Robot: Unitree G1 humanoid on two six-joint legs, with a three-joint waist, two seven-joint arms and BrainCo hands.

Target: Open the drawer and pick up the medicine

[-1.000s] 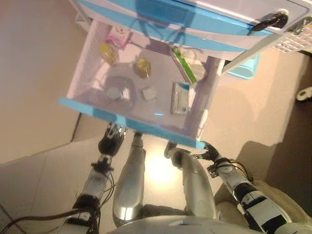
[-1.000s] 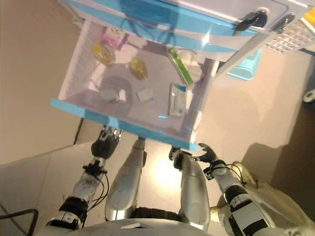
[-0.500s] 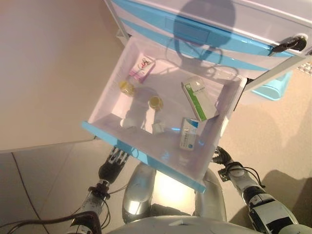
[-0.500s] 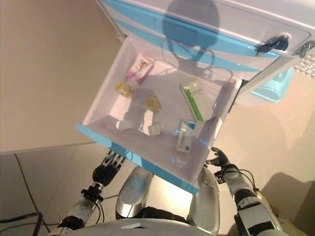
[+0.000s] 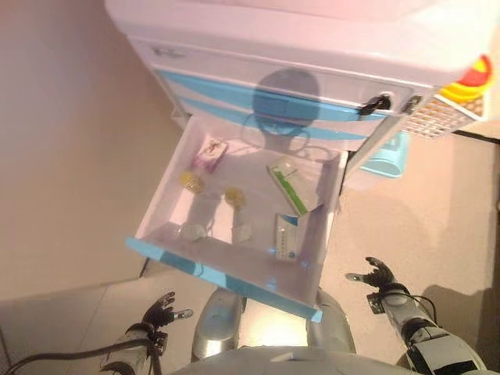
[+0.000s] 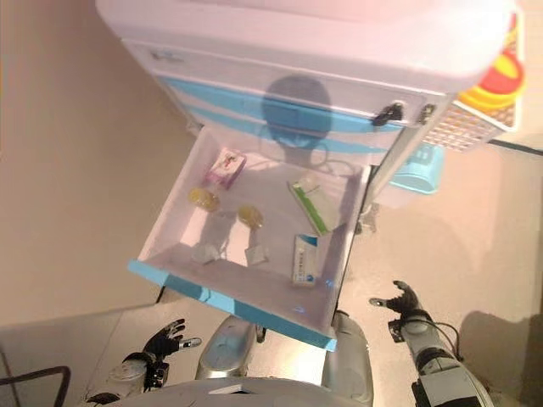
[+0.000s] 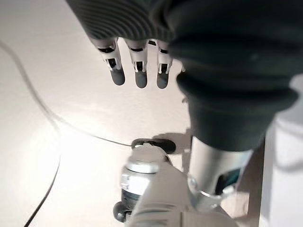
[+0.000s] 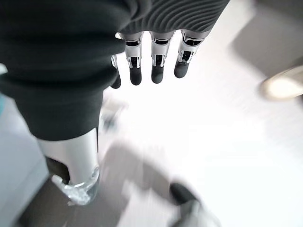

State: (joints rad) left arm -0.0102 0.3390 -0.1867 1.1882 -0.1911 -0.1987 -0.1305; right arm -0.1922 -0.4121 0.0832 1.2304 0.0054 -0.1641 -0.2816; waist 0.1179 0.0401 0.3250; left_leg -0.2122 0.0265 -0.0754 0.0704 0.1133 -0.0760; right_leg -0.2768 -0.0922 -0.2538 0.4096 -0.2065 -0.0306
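The white drawer with a blue front (image 5: 221,280) stands pulled out of the white and blue cabinet (image 5: 258,55). Inside lie a pink box (image 5: 210,153), a green-striped white box (image 5: 291,186), a blue and white box (image 5: 286,235), two small yellow vials (image 5: 191,181) and two small pale items near the front. My left hand (image 5: 160,311) hangs below the drawer front at the lower left, open and empty. Low down to the right of the drawer my right hand (image 5: 380,275) is open too, holding nothing. Both wrist views show straight fingers (image 7: 136,75) over bare floor.
A light blue bin (image 5: 388,160) stands on the floor to the right of the cabinet. A yellow and red thing (image 5: 471,80) sits at the cabinet's right edge. A beige wall runs along the left.
The whole picture has shifted: the camera moved back and the cabinet top shows. Both hands have come away from the drawer front and are spread open; the left one has dropped lower.
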